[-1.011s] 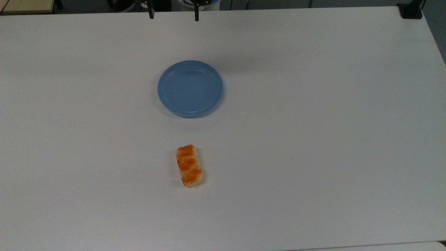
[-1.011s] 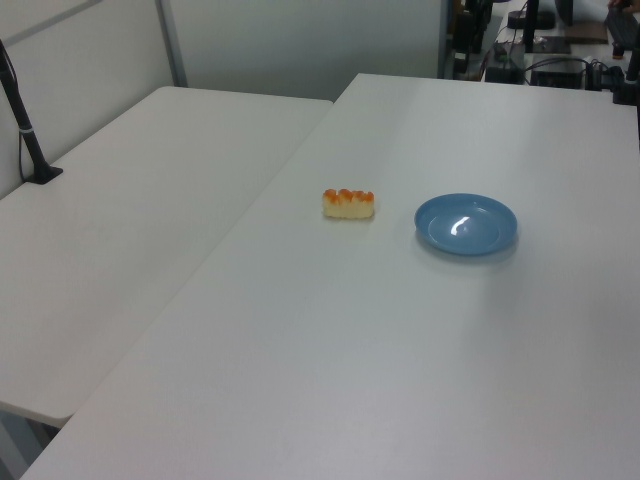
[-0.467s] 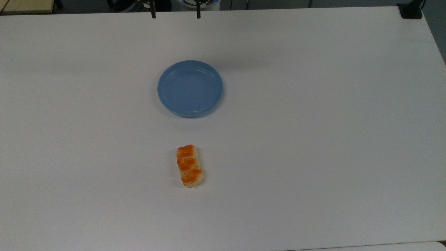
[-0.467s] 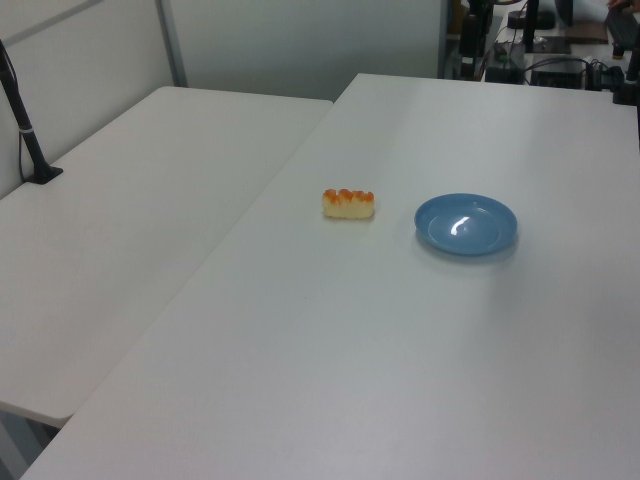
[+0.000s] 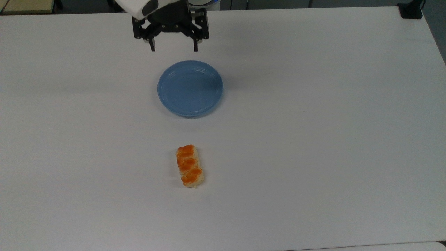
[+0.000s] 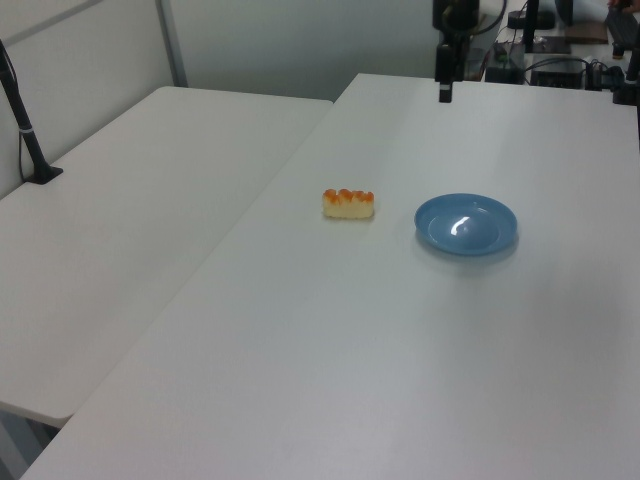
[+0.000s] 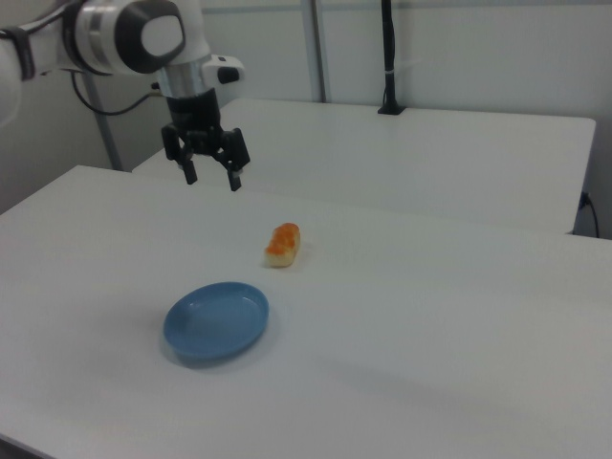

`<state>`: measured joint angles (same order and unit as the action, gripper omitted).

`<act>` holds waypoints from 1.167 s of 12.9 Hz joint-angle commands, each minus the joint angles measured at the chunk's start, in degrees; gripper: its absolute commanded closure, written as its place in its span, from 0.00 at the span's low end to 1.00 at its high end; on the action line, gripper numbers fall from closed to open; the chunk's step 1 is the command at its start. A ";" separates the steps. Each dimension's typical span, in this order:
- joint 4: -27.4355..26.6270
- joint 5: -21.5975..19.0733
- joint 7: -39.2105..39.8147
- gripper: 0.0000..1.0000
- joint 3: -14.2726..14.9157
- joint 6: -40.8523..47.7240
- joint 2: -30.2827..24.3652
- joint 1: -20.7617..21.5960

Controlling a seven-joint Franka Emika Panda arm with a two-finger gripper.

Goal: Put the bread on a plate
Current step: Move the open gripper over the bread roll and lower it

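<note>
The scene is evenly and brightly lit from overhead, so the white table reads as a flat, slightly bluish-grey field with soft, faint shadows rather than hard ones. In the left view a white glare spot sits on the blue plate, while in the top view a dim, diffuse shadow lies on the table beside the plate's rim on the top view's right. The bread is crisp enough to show its glossy orange bumps, with a thin soft shadow at its base.
</note>
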<state>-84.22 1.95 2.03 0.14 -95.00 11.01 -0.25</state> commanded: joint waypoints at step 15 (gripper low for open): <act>19.62 10.62 2.72 0.00 -1.28 -16.80 32.49 1.74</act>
<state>-67.63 11.94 4.47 -0.25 -112.17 42.56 1.09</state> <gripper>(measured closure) 0.000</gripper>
